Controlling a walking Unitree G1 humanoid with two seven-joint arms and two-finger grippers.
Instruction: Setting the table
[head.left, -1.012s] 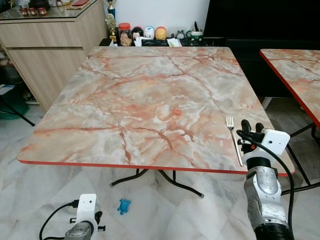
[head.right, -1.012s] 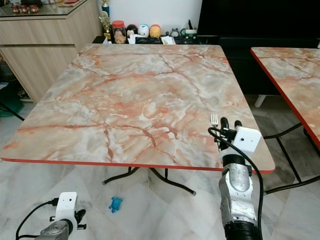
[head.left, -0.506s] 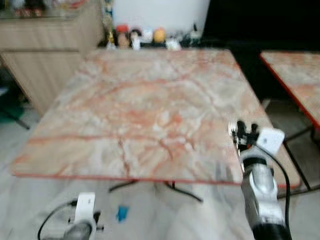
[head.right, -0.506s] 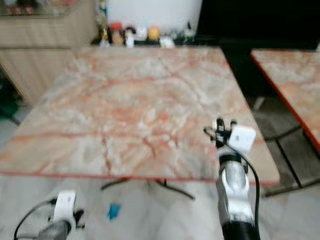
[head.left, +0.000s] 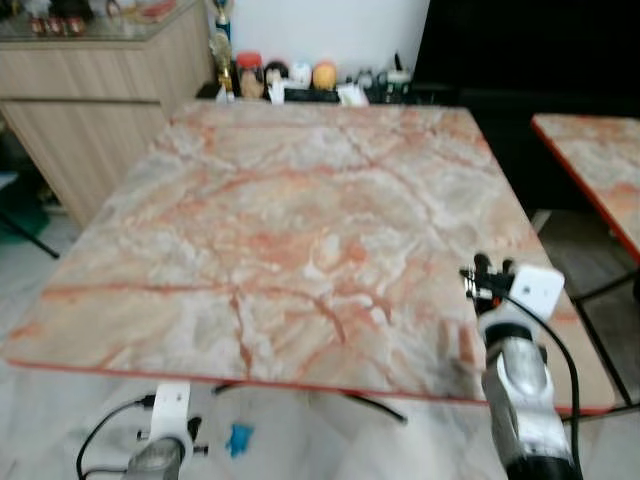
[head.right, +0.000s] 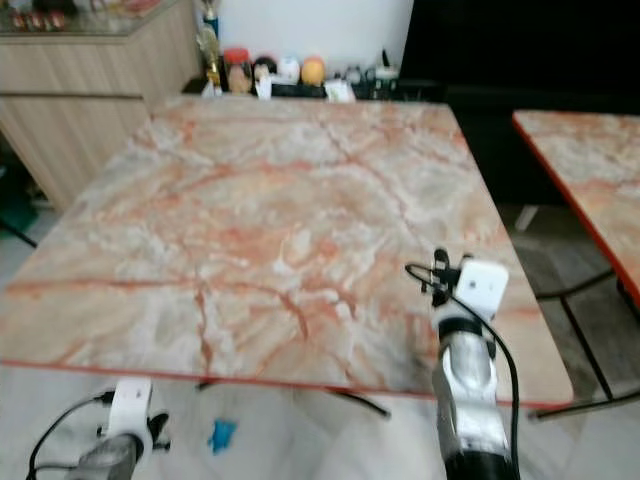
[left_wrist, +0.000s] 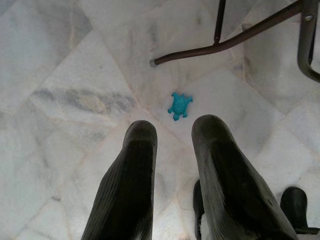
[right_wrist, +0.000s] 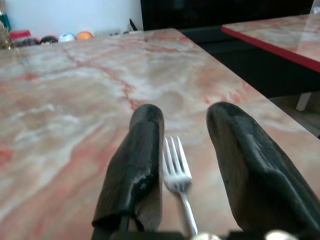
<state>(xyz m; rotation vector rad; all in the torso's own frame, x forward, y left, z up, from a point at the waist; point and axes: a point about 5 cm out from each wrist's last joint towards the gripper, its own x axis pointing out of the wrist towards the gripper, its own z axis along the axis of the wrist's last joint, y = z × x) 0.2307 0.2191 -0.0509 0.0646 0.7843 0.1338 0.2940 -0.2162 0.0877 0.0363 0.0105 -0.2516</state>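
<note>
A: Starting at the left, what is there?

B: A pale wooden sideboard (head.left: 95, 95) stands at about ten o'clock from the table. The left gripper (left_wrist: 172, 172) hangs low over the white marble floor (left_wrist: 65, 75), its two black fingers apart with nothing between them. A small turquoise turtle-shaped toy (left_wrist: 179, 105) lies on the floor just beyond the fingertips, beside the dark metal table leg (left_wrist: 225, 42).

A: And the table itself?

B: A square table with a pink-veined marble top and red edge (head.left: 290, 210) takes up the middle. A row of small jars and figurines (head.left: 290, 78) sits on a low shelf past its far edge, at twelve o'clock.

A: Where is the fork?

B: The silver metal fork (right_wrist: 177, 175) lies flat on the tabletop near the table's right edge, toward the near corner, at roughly four o'clock from the table centre. Its long axis runs near to far: tines point to the far edge, at twelve o'clock, handle back toward the robot.

A: How does it sit against the right gripper?

B: The right gripper (right_wrist: 185, 150) hovers over that spot with its fingers spread wide; the fork lies between them, closer to one finger (right_wrist: 137, 165), and I cannot tell whether it touches.

A: Room to move?

B: The marble spreads bare leftward and forward. At three o'clock the red edge is close, then a gap of floor, then a second marble-topped table (head.left: 595, 160).
</note>
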